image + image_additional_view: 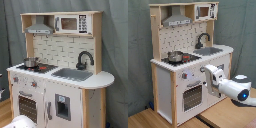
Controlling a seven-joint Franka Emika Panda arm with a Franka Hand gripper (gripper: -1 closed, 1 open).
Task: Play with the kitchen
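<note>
The kitchen [60,95], white and light wood, fills the first exterior view. It has a grey hood [39,29], a small pot [31,62] on the hob, a black faucet [84,59] over the grey sink [72,74], and an oven door [28,106]. In the second exterior view the kitchen [165,90] stands at left. My white arm reaches in from the second exterior view's right. My gripper [206,69] is out in front of the front panel, just right of the knobs [185,76] and above the oven door [193,97]. A white part of my arm [20,122] shows at the first exterior view's bottom left.
A microwave box [72,23] sits on the top shelf. Grey curtain [138,50] hangs behind the kitchen. Wooden floor boards [148,119] run under and in front of it.
</note>
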